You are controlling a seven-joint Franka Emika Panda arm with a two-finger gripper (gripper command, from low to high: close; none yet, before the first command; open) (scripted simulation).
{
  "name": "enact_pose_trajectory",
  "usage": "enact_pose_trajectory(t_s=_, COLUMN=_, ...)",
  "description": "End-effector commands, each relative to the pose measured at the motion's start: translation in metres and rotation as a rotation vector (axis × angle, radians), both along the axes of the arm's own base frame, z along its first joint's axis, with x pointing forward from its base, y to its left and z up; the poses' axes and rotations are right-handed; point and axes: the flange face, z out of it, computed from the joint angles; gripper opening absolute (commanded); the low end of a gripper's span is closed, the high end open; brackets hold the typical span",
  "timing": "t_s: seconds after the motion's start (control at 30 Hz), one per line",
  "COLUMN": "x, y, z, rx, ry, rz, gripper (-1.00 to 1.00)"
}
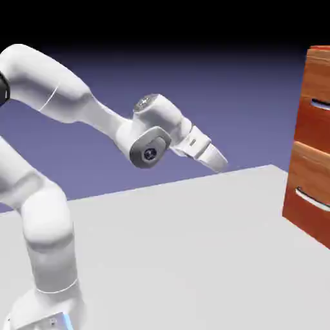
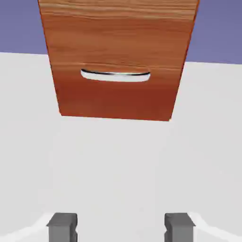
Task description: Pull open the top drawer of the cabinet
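Wrong handle risk on this cabinet pull?

So the gripper (image 2: 121, 228) has its fingers spread with nothing between them, well apart from the cabinet (image 1: 309, 167). The top drawer (image 1: 317, 122) is up at the exterior view's right edge. My worry: the hand points down and the hand view shows the lower drawer's bar handle (image 2: 116, 76), so driving straight in could snag that one or miss low.

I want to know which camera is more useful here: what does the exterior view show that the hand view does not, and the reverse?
Only exterior view: the robot's white arm and the top drawer's handle.
Only hand view: the two grey finger tips of the open pincer, wide apart.
Both: the cabinet, the lower drawer's handle and the pale table.
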Motion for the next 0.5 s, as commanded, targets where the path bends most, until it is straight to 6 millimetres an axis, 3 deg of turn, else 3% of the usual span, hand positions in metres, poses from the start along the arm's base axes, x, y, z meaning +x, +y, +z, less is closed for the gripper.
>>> enact_pose_trajectory(t_s=0.0, x=0.008, y=0.004, z=0.006, rx=-0.064, ry=-0.009, rz=0.053, gripper=0.0)
enact_pose_trajectory(t_s=0.47, x=0.104, y=0.065, z=0.061, rx=-0.982, ry=-0.103, rz=0.745, gripper=0.0)
